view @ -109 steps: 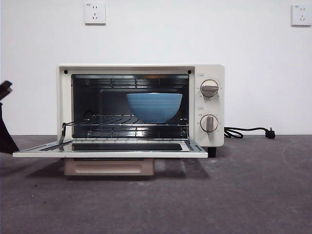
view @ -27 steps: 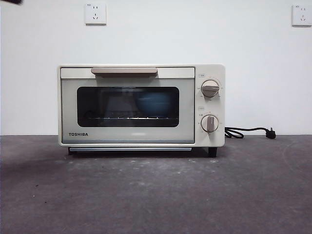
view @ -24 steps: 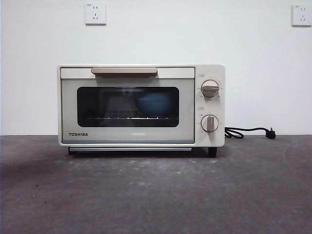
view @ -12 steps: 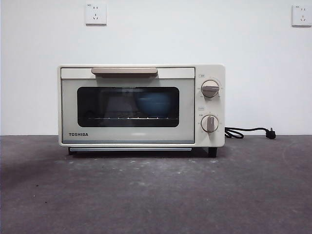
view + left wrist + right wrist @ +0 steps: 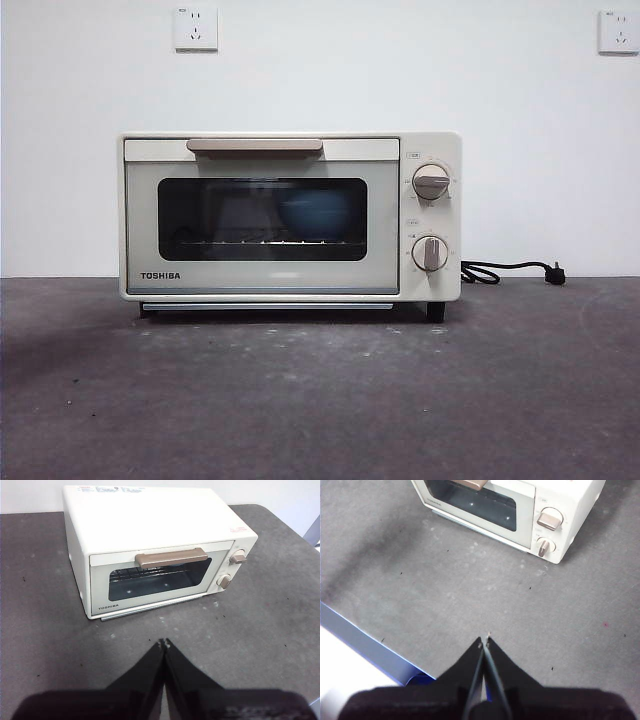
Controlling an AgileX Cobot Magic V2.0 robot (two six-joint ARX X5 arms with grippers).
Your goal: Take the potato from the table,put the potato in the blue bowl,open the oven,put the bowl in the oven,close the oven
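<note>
One oven (image 5: 290,217) stands at the centre of the front view on the table (image 5: 320,400), its door shut under a single beige handle (image 5: 255,146), with two knobs (image 5: 431,182) stacked at its right and one blue bowl (image 5: 315,213) dim behind the glass; the potato cannot be made out. My left gripper (image 5: 163,643) and my right gripper (image 5: 484,641) both hover over bare table short of the oven, each with its jaws pressed together and holding nothing. One black cord (image 5: 510,270) trails at mid-right, below two wall sockets (image 5: 194,27) in the upper corners.
</note>
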